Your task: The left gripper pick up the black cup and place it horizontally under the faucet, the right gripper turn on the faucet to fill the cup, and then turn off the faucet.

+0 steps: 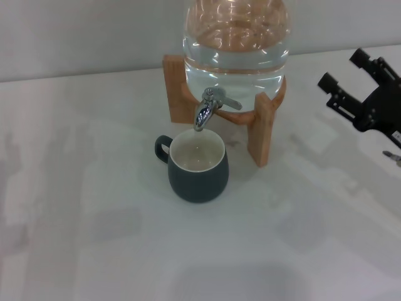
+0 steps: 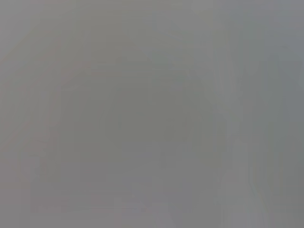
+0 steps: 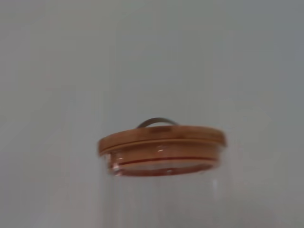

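The squat dark charcoal cup (image 1: 198, 165) w/ a cream-white inside stands upright on the white table (image 1: 94, 238), mouth up, directly under the spout of the small shiny chrome faucet (image 1: 210, 108). Its inside looks pale & mostly bare; can't tell if there's water in it. No stream visible from the spout. Small loop handle points to the robot's left & slightly away from it. Cup's axis is vertical, i.e. not lying on its side.

Behind it, the clear glass water jar (image 1: 235, 47) sits on a light wooden stand (image 1: 263, 125); water fills the lower part of the jar at least. Faucet is fitted at the jar's base, spout angled down toward the cup, short lever handle sticking out toward the robot's right, roughly level.

Right wrist view: round wooden lid (image 3: 161, 138) w/ a thin metal loop handle on top of the jar, reddish seal ring just below it.

The long black-bodied right gripper (image 1: 344, 77) hovers at the right edge of head view, well apart from faucet & stand, above the table. Its thin fingers are spread apart, holding nothing, pointing up-left toward the jar.

Left gripper: not seen in any view; left wrist view is a blank grey field.
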Robot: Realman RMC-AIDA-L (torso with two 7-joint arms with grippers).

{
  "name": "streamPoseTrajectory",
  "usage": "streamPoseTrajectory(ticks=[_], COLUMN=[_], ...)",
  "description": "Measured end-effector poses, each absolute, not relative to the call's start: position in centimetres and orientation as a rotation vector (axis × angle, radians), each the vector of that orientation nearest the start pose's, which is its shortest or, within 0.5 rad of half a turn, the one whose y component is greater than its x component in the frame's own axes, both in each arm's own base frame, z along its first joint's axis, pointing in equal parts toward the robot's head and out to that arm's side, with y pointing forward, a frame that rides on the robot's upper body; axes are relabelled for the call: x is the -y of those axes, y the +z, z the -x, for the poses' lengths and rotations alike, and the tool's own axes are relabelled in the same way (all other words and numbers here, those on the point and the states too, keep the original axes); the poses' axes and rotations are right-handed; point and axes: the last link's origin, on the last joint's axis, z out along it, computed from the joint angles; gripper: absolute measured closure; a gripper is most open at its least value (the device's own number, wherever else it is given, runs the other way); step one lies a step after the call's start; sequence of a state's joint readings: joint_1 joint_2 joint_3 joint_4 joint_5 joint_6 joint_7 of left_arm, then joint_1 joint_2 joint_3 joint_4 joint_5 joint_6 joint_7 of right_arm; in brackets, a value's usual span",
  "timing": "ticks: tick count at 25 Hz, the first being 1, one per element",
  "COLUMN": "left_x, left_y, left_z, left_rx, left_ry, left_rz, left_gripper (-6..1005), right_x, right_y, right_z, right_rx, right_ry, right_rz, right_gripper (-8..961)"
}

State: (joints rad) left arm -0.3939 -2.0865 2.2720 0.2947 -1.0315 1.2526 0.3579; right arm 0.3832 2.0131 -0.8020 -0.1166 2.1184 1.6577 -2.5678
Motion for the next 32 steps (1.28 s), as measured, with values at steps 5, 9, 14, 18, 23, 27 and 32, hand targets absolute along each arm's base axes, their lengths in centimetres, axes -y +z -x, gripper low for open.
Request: streamPoseTrajectory(ticks=[5,9,14,18,23,27,32], left_x=[-32.9,-32.8,-32.8,-32.6,-32.5,-32.5,-32.5], left_y=[0.3,0.3,0.2,0.0,-0.2,-0.4,-0.6], left_z=[31.5,31.7,31.8,31.9,31.8,31.8,31.7], left_rx=[0.242,0.241,0.242,0.248,0.249,0.255,0.253], left_ry=[-0.476,-0.469,-0.461,-0.457,-0.462,-0.469,-0.470], left_rz=[1.418,1.420,1.431,1.436,1.445,1.454,1.464], left_gripper=[511,511,511,511,511,511,511], right_x=[-28.6,-28.4,-28.3,-28.3,-28.7,-29.2,-29.7], right_y=[2.4,1.6,1.1,0.7,0.0,-0.4,-0.7], right_z=[-29.9,-29.3,-29.0,-28.6,-27.9,-27.5,-27.3], right_rx=[-0.286,-0.275,-0.268,-0.257,-0.248,-0.249,-0.257], right_ry=[1.163,1.176,1.179,1.185,1.197,1.191,1.174], right_rz=[1.924,1.980,2.022,2.057,2.103,2.123,2.138], right_gripper=[97,97,97,97,97,97,97])
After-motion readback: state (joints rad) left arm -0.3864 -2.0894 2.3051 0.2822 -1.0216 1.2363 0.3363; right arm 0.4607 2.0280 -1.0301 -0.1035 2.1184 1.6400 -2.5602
